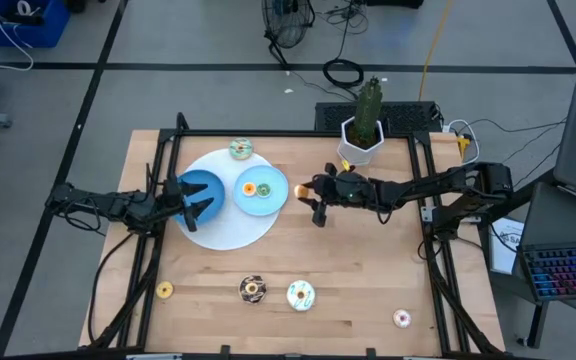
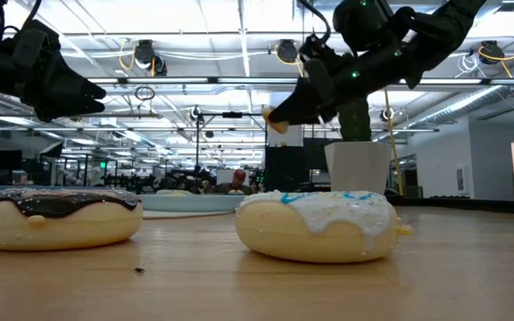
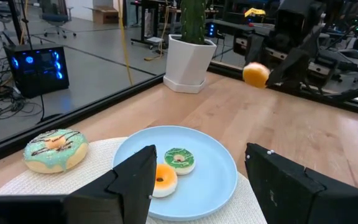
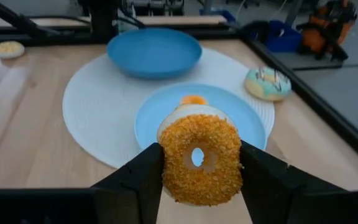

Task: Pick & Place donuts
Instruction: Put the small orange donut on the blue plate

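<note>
An orange crumb-coated donut (image 4: pixel 199 158) is in my right gripper (image 1: pixel 306 190), which is shut on it in the air just right of the light blue plate (image 1: pixel 273 197). On the plate lie an orange-iced donut (image 3: pixel 163 177) and a green one (image 3: pixel 179 160). A mint-iced donut (image 1: pixel 241 150) lies at the far edge of the round white mat (image 1: pixel 230 228). A yellow (image 1: pixel 165 290), a chocolate (image 1: pixel 253 289), a white-iced (image 1: pixel 300 295) and a pink donut (image 1: pixel 401 318) lie near the front edge. My left gripper (image 1: pixel 193 200) stands open over the dark blue bowl (image 1: pixel 204 183). My right gripper pinches the crumb donut by two opposite sides of its outer rim (image 4: pixel 166 163) between its two fingers. The fingers come from the table's right, slanting slightly down. The donut stands on edge, with its hole facing back along the fingers, lifted clear of the table and the plate.
A cactus in a white pot (image 1: pixel 363 135) stands at the far edge, behind my right arm. A dark frame rail (image 1: pixel 268 134) borders the table. Bare wood lies between the mat and the front row of donuts.
</note>
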Available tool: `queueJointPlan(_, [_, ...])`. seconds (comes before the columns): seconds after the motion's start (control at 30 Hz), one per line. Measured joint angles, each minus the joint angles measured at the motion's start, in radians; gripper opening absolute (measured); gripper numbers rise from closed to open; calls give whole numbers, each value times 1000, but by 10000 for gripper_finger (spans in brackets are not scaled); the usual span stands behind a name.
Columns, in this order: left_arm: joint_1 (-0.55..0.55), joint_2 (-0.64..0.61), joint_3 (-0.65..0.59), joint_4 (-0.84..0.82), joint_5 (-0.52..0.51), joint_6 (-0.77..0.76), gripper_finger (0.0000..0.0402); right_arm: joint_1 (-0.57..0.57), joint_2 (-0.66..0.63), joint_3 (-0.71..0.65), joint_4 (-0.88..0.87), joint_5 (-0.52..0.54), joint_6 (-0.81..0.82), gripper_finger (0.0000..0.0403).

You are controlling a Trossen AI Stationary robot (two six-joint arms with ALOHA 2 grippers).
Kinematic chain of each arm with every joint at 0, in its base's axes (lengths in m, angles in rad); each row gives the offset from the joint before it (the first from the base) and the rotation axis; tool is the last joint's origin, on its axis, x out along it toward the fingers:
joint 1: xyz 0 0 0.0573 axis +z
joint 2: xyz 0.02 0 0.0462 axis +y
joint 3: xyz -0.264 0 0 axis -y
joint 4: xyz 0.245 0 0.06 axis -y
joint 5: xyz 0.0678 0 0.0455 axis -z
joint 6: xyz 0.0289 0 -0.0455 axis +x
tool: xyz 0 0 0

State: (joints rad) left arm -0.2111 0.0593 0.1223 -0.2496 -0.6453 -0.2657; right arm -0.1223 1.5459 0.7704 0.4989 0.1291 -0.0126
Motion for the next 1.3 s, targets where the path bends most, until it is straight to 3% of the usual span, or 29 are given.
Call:
queueJointPlan(0.73, [0,0,0,0,0,0,243,-14,7,0,172,0,-64,171])
queueJointPlan(1.3, [0,0,0,14,0,0,243,-69,114,1,297,-3,-31,171])
